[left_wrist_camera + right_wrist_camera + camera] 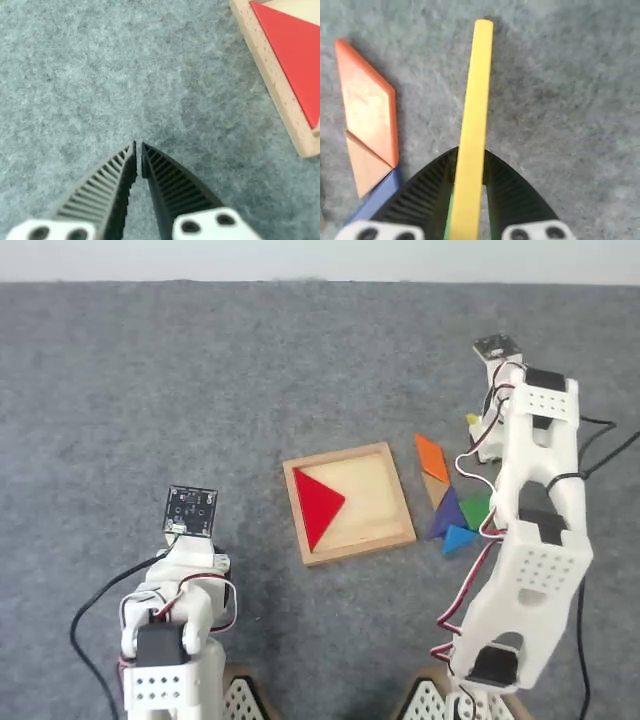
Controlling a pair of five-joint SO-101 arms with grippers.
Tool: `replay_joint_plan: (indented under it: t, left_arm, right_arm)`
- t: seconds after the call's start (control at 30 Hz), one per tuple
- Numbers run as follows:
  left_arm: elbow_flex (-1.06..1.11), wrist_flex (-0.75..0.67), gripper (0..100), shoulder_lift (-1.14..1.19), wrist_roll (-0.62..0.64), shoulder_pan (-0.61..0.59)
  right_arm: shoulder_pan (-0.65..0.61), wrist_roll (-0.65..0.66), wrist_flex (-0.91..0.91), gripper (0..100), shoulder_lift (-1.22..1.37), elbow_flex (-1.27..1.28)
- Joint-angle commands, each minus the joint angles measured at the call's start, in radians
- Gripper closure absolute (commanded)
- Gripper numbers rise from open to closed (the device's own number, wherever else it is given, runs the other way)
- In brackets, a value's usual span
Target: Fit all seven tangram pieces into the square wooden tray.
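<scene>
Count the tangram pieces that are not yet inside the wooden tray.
6: orange, tan, purple, green and light blue pieces lie clustered on the carpet beside the tray; the yellow piece is clamped in the right arm's fingers.

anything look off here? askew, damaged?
Nothing looks damaged. The wooden tray sits slightly askew on the grey mat, with the red triangle lying flat inside. The right gripper pinches the yellow piece on its edge, so it would likely need laying flat to fit.
</scene>
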Motion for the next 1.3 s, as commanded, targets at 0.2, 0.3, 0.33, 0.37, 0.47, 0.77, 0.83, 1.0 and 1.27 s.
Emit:
replay_joint_plan:
  t: [0.2,0.3,0.33,0.37,0.47,0.77,0.83,1.0,1.27]
  left_arm:
    - [-0.010,0.003,98,-0.017,-0.002,0.005]
    - [-0.010,0.003,98,-0.017,-0.002,0.005]
    - [-0.010,0.003,98,-0.017,-0.002,0.005]
    - [-0.010,0.003,98,-0.017,-0.002,0.005]
    - [-0.010,0.003,98,-0.017,-0.002,0.005]
    - [-0.010,0.003,98,-0.017,-0.002,0.005]
    - [-0.010,0.003,98,-0.017,-0.002,0.005]
    - [-0.010,0.003,98,-0.017,-0.002,0.005]
    - [-0.010,0.003,98,-0.017,-0.002,0.005]
  right_arm:
    - [-0.110,-0.040,0.097,99.2,-0.236,-0.017]
    - [-0.226,-0.057,0.185,99.1,-0.288,-0.015]
    - [-0.269,-0.060,0.206,99.1,-0.300,-0.015]
    - [-0.311,-0.060,0.223,99.1,-0.309,-0.015]
    - [-0.427,-0.063,0.239,99.1,-0.314,-0.002]
    - [-0.642,-0.141,0.047,99.1,-0.320,0.227]
    - [-0.662,-0.167,0.030,99.1,-0.320,0.258]
    - [-0.690,-0.190,0.007,99.1,-0.320,0.310]
    - [-0.690,-0.181,-0.031,99.1,-0.320,0.318]
